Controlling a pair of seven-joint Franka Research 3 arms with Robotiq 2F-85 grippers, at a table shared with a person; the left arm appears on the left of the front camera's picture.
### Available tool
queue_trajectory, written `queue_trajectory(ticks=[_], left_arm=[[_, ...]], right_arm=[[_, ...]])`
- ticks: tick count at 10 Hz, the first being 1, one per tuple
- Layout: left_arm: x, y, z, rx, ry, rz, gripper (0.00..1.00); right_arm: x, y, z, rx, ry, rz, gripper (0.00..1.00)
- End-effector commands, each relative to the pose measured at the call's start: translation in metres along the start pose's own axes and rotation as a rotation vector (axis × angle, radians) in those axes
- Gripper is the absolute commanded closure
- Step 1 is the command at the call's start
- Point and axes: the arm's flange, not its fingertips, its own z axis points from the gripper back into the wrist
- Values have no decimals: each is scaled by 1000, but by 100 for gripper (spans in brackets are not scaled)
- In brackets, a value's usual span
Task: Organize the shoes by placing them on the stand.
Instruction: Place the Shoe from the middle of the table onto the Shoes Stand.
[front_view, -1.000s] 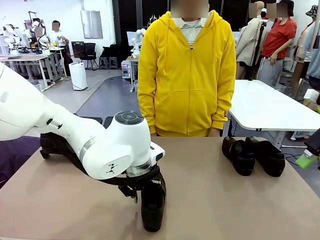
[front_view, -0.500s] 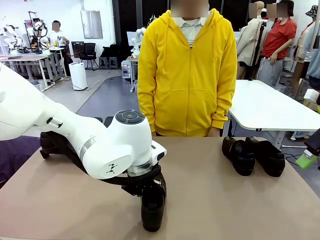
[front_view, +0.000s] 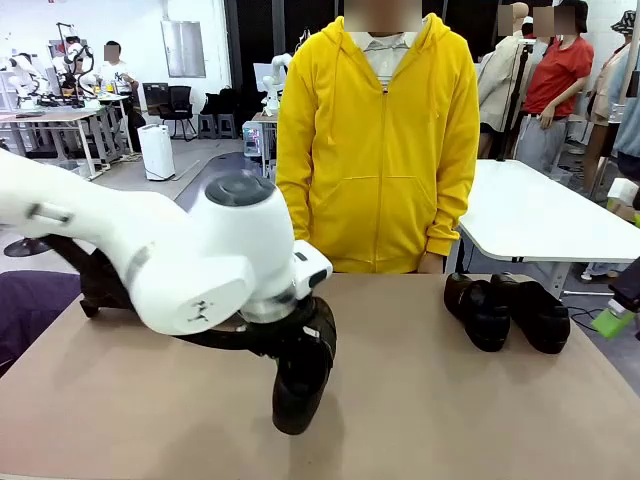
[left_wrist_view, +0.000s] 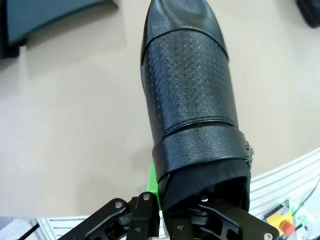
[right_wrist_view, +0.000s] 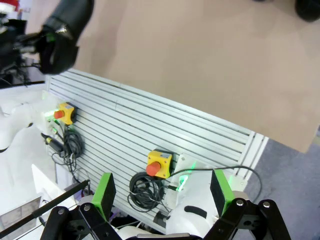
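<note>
Front view: left gripper (front_view: 292, 345) clamped on a glossy black leather loafer (front_view: 298, 392), toe pointing away over the matte tan table (front_view: 440, 410) — two more black loafers (front_view: 505, 312) side by side far right, a busy workshop behind. Left wrist: dark flat stand (left_wrist_view: 45, 15) at the corner. Right wrist: right gripper (right_wrist_view: 163, 189) spread wide, holding nothing, over ribbed aluminium framing (right_wrist_view: 125, 120).
</note>
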Motion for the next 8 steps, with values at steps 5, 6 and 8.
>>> queue_trajectory(ticks=[5,6,8], left_arm=[[-80,90,87,-64,-86,166,100],[-56,52,86,-59,-174,35,100],[-56,52,86,-59,-174,35,100]], right_arm=[[2,1,3,26,0,26,0],[2,1,3,26,0,26,0],[2,1,3,26,0,26,0]])
